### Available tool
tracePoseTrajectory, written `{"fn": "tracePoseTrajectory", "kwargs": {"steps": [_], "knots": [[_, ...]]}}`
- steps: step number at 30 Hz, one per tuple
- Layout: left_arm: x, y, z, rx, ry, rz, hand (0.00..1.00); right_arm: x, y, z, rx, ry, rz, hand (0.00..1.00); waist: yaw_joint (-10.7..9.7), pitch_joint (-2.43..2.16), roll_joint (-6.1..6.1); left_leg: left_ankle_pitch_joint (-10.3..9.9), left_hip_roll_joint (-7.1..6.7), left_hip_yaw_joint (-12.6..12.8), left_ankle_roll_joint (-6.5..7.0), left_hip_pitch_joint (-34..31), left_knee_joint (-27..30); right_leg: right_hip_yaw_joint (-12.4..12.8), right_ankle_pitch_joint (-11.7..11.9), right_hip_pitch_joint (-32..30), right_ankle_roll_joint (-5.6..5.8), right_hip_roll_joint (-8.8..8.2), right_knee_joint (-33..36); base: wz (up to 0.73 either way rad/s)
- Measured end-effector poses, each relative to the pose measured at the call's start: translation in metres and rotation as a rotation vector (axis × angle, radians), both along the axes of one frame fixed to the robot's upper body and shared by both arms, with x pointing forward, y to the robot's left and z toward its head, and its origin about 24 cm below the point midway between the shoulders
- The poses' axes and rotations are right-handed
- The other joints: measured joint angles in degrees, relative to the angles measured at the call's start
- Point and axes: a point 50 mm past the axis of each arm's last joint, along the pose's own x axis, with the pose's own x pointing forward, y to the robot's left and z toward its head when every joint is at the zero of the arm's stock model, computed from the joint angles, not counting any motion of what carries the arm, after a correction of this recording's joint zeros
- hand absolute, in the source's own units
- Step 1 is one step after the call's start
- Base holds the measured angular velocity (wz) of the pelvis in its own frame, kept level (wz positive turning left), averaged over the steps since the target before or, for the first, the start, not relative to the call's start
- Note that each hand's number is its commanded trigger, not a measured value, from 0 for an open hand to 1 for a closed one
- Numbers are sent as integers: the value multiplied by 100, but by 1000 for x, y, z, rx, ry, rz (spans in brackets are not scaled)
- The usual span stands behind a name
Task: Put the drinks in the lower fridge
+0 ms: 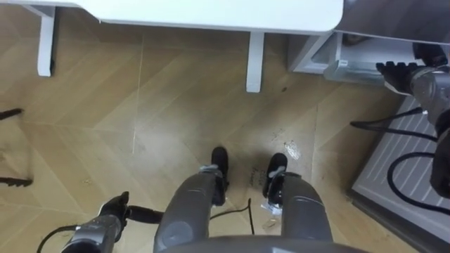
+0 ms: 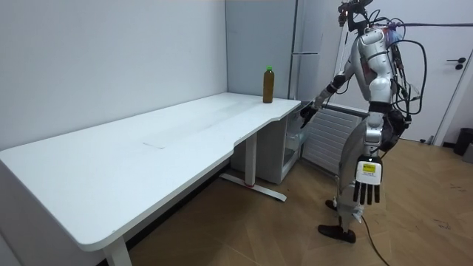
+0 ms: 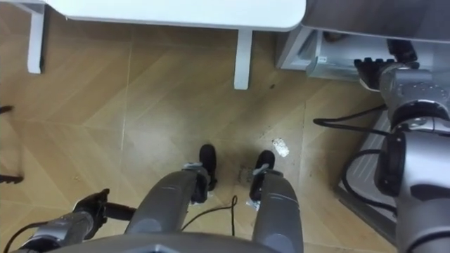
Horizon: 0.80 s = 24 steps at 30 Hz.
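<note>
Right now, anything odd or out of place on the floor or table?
A small whitish scrap and dark specks lie on the floor just ahead of the robot's right foot, like litter. The bottle stands upright on the table; no spill visible.

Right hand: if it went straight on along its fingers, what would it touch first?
Probably the lower fridge: the right hand, fingers straight, points at its front edge beside the table. Height is hard to judge, so it might pass just above.
</note>
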Motion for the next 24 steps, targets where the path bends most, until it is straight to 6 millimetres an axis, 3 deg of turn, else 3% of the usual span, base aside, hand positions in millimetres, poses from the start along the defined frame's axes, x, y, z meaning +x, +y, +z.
{"fn": "tracePoseTrajectory", "kwargs": {"steps": [2,9,12,19,24], "knots": [[-2,-1,-1,-9,5,2,0,-14,-4,-14,-4,25,-7,0,31,-29,53,-1,10,-9,-2,283,-124,-69,0,326,9,20,-166,7],[-2,0,0,-29,-7,31,0,-41,3,-46,-1,55,-10,0,18,-49,88,-24,80,-10,-37,948,-398,-151,61,1132,51,173,-676,1],[-3,-3,-1,-38,-6,30,0,-62,13,-69,22,77,-15,0,-160,-97,146,-40,118,-107,-59,1274,-552,-324,153,1674,65,258,-1115,23],[-13,-19,-7,-84,-21,55,0,-156,42,-134,16,315,86,0,-321,-183,245,-99,92,-164,-107,2065,-877,-377,174,2560,125,332,-1580,5],[-26,-17,-9,-62,-11,67,0,-207,60,-157,-11,494,244,0,-544,-164,196,-137,86,-175,-152,2440,-983,-386,58,2899,132,336,-1594,0]]}}
